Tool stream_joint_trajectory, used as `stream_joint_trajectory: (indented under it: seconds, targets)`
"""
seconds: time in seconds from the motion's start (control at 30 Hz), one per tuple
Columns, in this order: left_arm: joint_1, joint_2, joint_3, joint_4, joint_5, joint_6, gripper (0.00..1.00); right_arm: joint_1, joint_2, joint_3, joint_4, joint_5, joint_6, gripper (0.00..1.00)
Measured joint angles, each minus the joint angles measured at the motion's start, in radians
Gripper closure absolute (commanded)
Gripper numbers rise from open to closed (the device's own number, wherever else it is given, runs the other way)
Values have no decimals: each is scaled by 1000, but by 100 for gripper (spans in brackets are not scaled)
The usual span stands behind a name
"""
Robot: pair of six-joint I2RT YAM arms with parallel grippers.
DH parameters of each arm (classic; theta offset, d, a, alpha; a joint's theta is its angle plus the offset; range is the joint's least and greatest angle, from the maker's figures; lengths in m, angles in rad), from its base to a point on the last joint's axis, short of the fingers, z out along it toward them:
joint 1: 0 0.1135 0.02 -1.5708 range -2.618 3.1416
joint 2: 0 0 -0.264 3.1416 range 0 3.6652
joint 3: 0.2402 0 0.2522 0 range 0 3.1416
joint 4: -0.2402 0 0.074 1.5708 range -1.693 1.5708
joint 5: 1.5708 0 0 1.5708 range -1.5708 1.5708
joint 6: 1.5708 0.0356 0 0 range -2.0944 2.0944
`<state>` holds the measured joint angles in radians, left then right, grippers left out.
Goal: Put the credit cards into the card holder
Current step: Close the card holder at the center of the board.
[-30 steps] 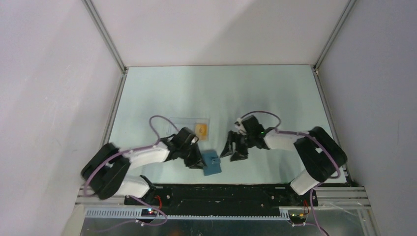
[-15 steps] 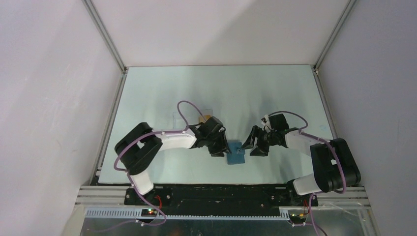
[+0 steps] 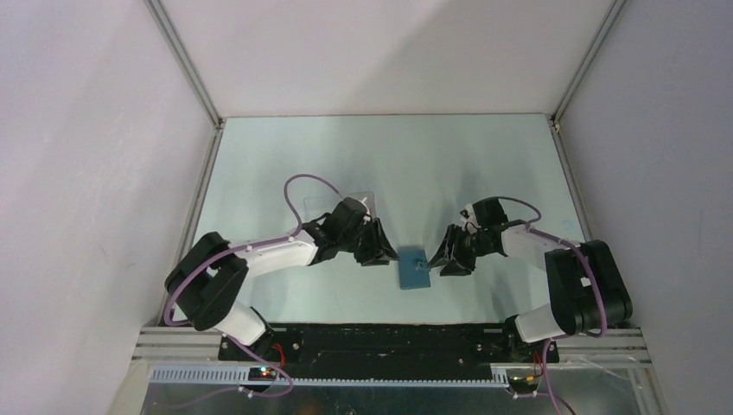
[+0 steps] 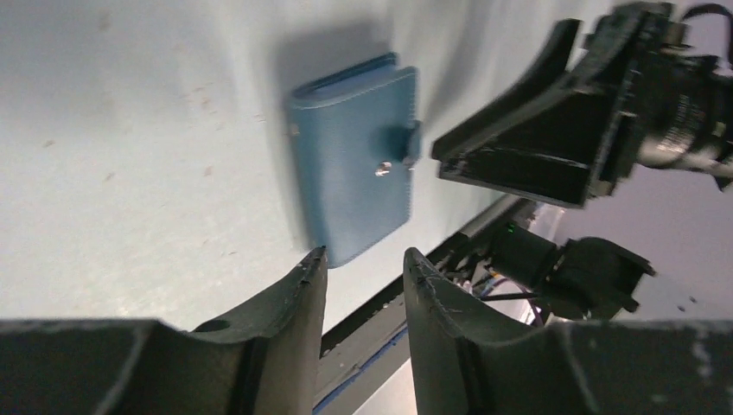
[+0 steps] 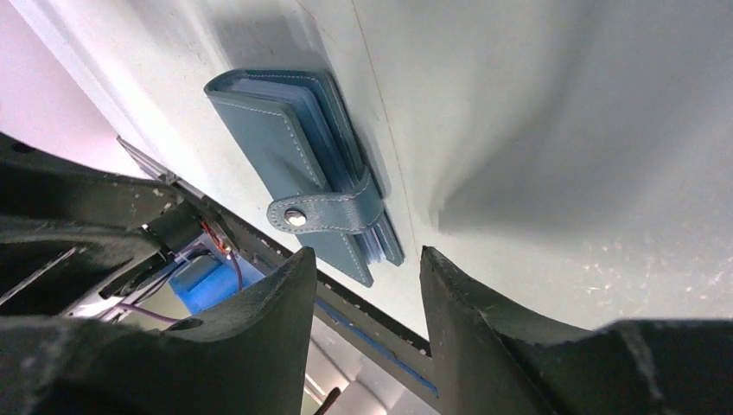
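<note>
Left gripper point(image 3: 386, 254) and right gripper point(image 3: 442, 260), jaws apart and empty, flanked the unsnapped wallet point(image 3: 414, 269) on the table point(image 3: 346, 156).

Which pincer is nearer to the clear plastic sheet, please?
Left. The left pincer is right beside the clear plastic sheet, at its right side; the right pincer is farther right, beyond the blue card holder.
</note>
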<state>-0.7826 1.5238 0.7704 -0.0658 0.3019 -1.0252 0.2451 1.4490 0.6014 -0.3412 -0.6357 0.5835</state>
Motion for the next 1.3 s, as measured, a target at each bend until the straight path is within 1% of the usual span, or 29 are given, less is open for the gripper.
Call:
stream_joint_trajectory:
  seconds: [0.07, 0.1, 0.23, 0.33, 0.57, 0.73, 0.97, 1.03, 1.1, 1.17, 1.3]
  targets:
    - [0, -6, 6, 30, 33, 12, 56, 0, 0, 11, -17, 0, -2, 50]
    - [0, 0, 13, 40, 49, 14, 57, -1, 0, 14, -22, -2, -3, 53]
    - [-1, 70, 67, 76, 105, 23, 60, -3, 13, 16, -28, -18, -1, 55]
    - [-3, 119, 90, 103, 130, 27, 61, -5, 44, 23, -21, -31, 0, 61]
    - [-6, 195, 116, 111, 172, 40, 63, -8, 84, 26, 29, -82, 18, 62]
    - [-14, 272, 150, 124, 191, 47, 63, -15, 82, 36, 35, -90, 19, 63]
    - [-15, 314, 152, 134, 208, 50, 62, 5, 126, 45, 63, -93, 32, 66]
    - [-14, 318, 153, 139, 217, 50, 60, 16, 133, 47, 63, -86, 34, 67]
    - [-14, 318, 153, 144, 223, 53, 57, 26, 138, 50, 63, -79, 34, 67]
    - [-14, 318, 153, 150, 227, 58, 60, 38, 151, 56, 63, -71, 34, 68]
    - [-14, 318, 153, 152, 227, 58, 77, 58, 168, 63, 64, -55, 37, 68]
